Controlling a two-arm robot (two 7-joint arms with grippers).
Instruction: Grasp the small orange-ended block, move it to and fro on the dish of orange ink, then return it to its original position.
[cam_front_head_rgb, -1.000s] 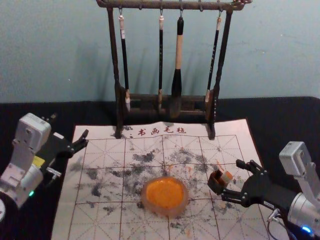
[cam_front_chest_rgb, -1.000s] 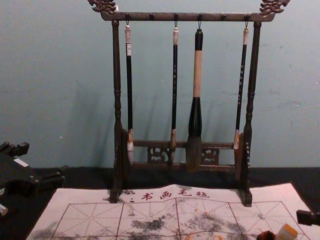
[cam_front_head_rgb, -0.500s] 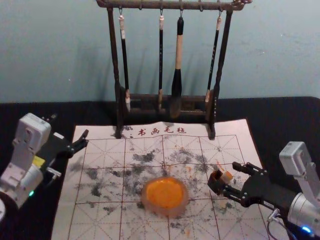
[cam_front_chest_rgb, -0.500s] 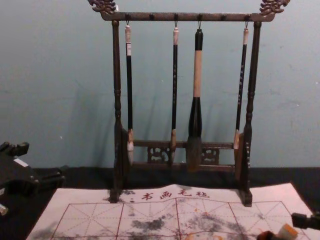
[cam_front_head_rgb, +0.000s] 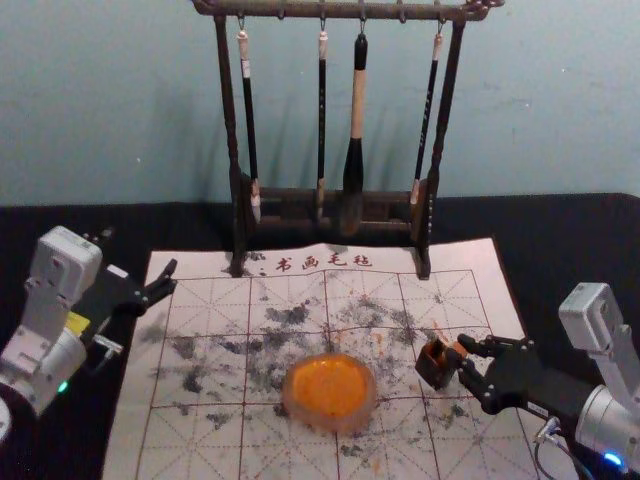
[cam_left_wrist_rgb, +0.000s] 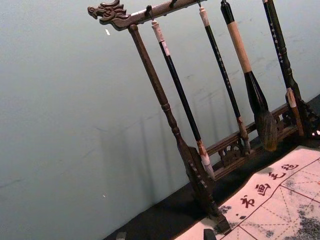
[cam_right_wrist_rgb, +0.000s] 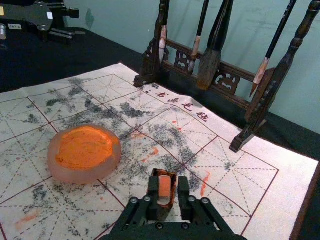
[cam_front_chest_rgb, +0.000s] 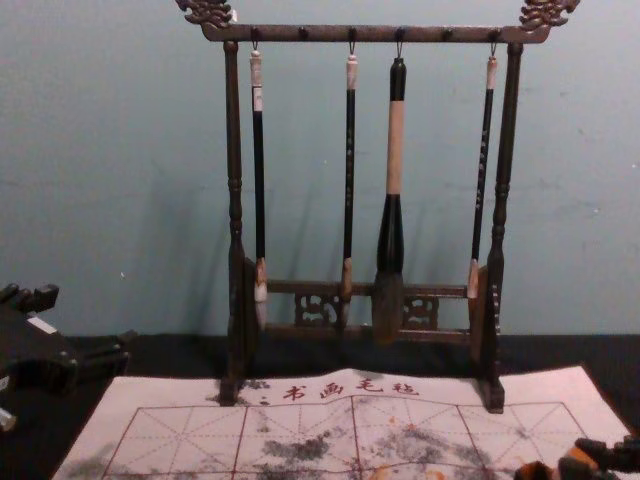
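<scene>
My right gripper (cam_front_head_rgb: 464, 354) reaches in from the right at the small block (cam_front_head_rgb: 456, 349), which stands in a dark brown open box (cam_front_head_rgb: 434, 367) on the mat. In the right wrist view the block (cam_right_wrist_rgb: 164, 188) shows its orange end between the two fingers of my right gripper (cam_right_wrist_rgb: 168, 184); they are drawn in but a narrow gap remains on one side. The dish of orange ink (cam_front_head_rgb: 330, 388) lies left of the box. My left gripper (cam_front_head_rgb: 140, 254) is parked at the left, open; its tips frame a gap in its wrist view (cam_left_wrist_rgb: 165, 235).
A wooden rack (cam_front_head_rgb: 331, 195) with hanging brushes stands at the mat's back edge, behind the dish and box. The ink-stained white mat (cam_front_head_rgb: 200, 310) lies on a black cloth (cam_front_head_rgb: 560, 240).
My right gripper's fingers have drawn much closer together around the block. The block, box and dish stay in place, and the left arm has not moved.
</scene>
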